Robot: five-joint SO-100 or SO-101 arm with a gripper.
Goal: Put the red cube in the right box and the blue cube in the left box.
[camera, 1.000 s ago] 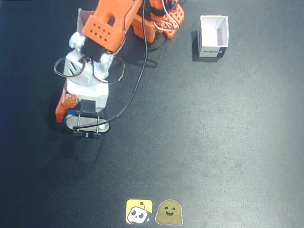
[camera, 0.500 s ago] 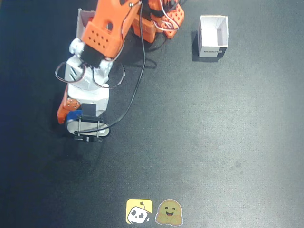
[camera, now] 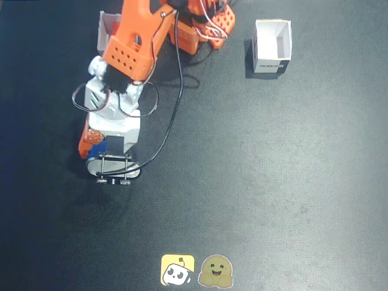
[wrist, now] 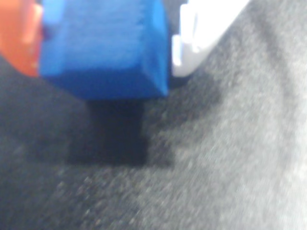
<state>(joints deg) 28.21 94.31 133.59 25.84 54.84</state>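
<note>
Count from the fixed view: two white boxes, one blue cube, two stickers, one arm; no red cube can be made out in either view. The right box (camera: 272, 46) stands open and in full sight near the top, dark label on its near side, interior white. The left box (camera: 109, 30) is mostly covered by the orange arm (camera: 134, 42); only its left wall and a corner show at the top left. The gripper (camera: 97, 143) sits at the left of the dark table (camera: 273, 182), below the left box, clamped on the blue cube (wrist: 103, 45); in the wrist view the cube fills the upper left, pressed between an orange finger (wrist: 19, 40) on its left and a white finger (wrist: 201, 33) on its right, a dark shadow on the mat beneath it. In the fixed view only a small blue sliver (camera: 97, 143) of the cube shows beside the orange jaw. Wrist view is blurred, cube cut off at the top edge. Yellow sticker (camera: 177, 270) and brown sticker (camera: 216, 271) lie at the bottom edge, just beside each other
</note>
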